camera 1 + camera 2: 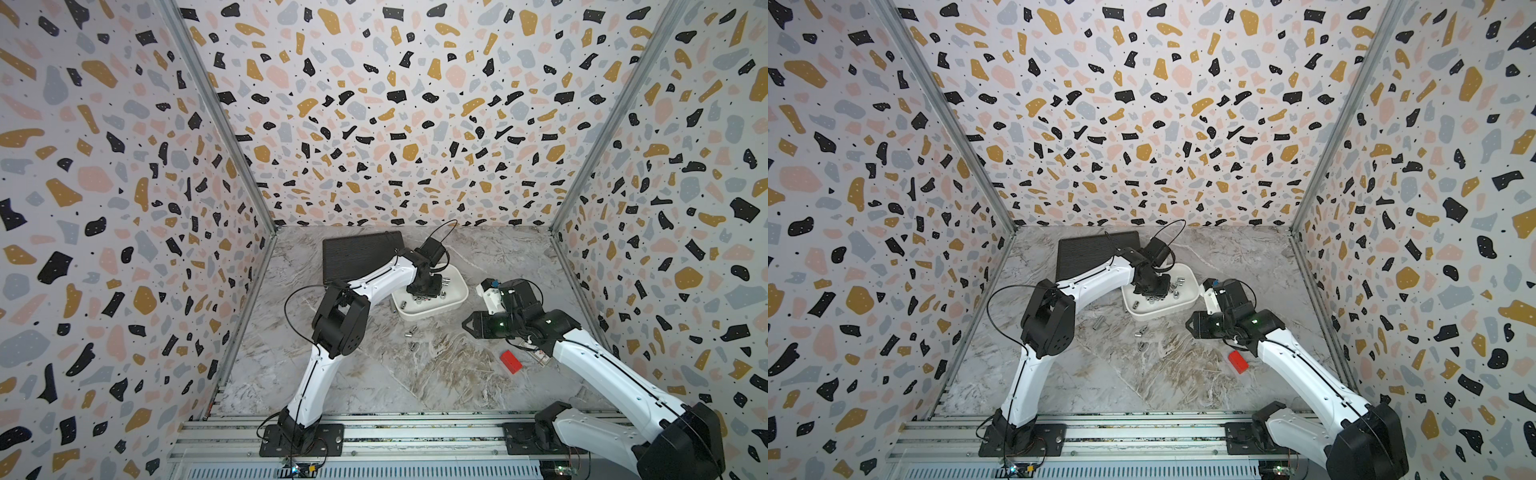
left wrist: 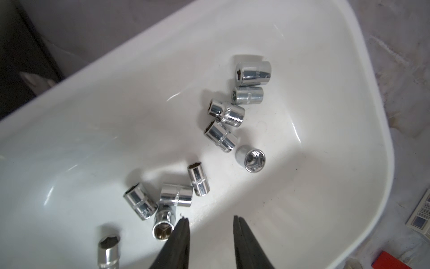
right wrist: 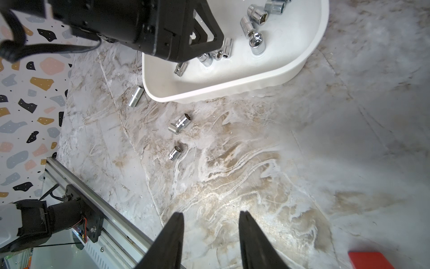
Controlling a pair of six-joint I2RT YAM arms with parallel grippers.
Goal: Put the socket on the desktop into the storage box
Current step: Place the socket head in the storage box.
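Well, start at the far-left corner of the desktop. The black ribbed case lies flat there, and your left arm reaches across its near-right corner. The left gripper hangs over the box, which sits mid-desktop toward the far edge. Its jaws are spread with nothing between them, and one fingertip is just beside the sockets lying loose on the box floor; ten show in the left wrist view.

Four more are outside on the desktop. A lone socket lies just beside the box's near-left corner. A touching pair lies in front of the box, and a last socket lies nearer the front edge.

Right of them, your right gripper hovers above the desktop, jaws spread and empty, pointing toward those strays.

Toward the right edge lies the red block. A small printed carton lies by it, partly under the right arm, its writing too blurred to read.

Speckled walls stand along the left, far and right edges, and a rail runs along the front. Your widest room is the front half between the arm bases.
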